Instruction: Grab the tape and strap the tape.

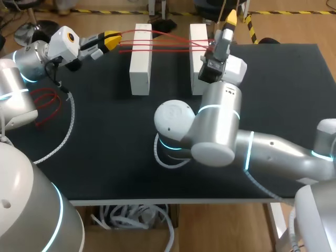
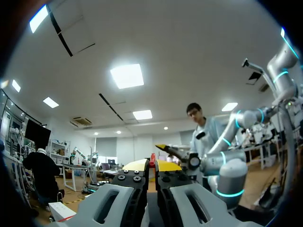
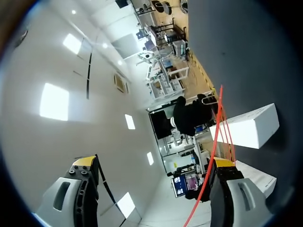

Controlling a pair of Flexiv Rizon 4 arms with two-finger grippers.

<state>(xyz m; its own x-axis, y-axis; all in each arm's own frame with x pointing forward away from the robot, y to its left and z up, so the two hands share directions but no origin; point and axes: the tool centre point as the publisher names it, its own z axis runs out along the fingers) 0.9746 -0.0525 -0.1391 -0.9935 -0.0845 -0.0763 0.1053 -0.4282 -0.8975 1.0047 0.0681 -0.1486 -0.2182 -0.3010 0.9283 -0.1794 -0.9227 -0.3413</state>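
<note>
1. My left gripper (image 1: 112, 40) hung at about 10 o'clock over the black table (image 1: 105, 142), with its yellow tips aimed toward 3 o'clock.
2. In the left wrist view its two fingers stood pressed close together. A sliver of thin red tape (image 2: 152, 159) showed pinched between the yellow tips, so this gripper was clamped on the tape.
3. From that grip the red tape (image 1: 170, 43) ran in several strands toward 3 o'clock. It crossed the upper parts of two upright white rectangular blocks.
4. The left white block (image 1: 140, 63) stood at about 11 o'clock on the table and the right white block (image 1: 197, 58) at about 12 o'clock. They were side by side and apart, with bare table between them.
5. My right gripper (image 1: 228, 25) was at about 1 o'clock, just beside the far end of the right white block, with its yellow tip pointing to 12 o'clock. The strands met there.
6. In the right wrist view its fingers (image 3: 226, 166) were spread wide apart. One red strand (image 3: 215, 127) ran along the inner side of one finger. I could not tell whether it touched, and nothing was held from both sides.
7. Beyond that finger the same view showed a white block (image 3: 244, 126) with the strands running to it.
8. Some loose red loops (image 1: 46, 105) lay on the table at 9 o'clock, near my left arm.
</note>
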